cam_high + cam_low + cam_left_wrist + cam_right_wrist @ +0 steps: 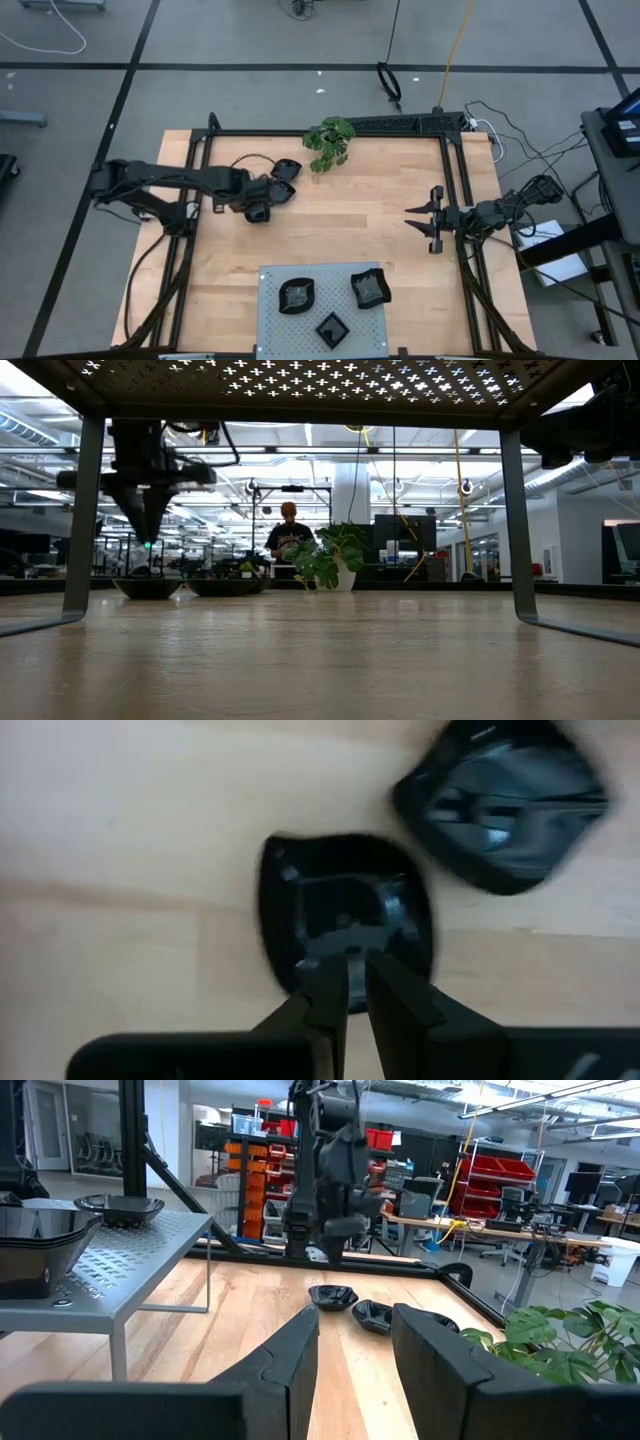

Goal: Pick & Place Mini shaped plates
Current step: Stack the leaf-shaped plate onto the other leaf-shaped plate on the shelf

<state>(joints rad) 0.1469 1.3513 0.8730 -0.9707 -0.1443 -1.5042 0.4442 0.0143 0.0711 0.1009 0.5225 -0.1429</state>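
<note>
My left gripper (257, 208) hangs over the far left of the table, fingers pointing down and almost together (356, 965). In the low view it (147, 538) stays clear above a squarish black mini plate (148, 588) (340, 900) resting on the wood. A second black plate (500, 805) (286, 168) lies just beyond it on the table. Three more black plates (297, 295) (369, 287) (332, 328) sit on the grey perforated panel (272, 330) at the near edge. My right gripper (420, 221) (355, 1345) waits open at the table's right side, holding nothing.
A green leafy plant (330, 140) stands at the far edge, right of the loose plates. A black frame (455, 170) runs along the far, left and right sides. The panel is raised on legs (85, 510). Bare wood (350, 220) lies between the arms. A person (288, 535) stands beyond the table.
</note>
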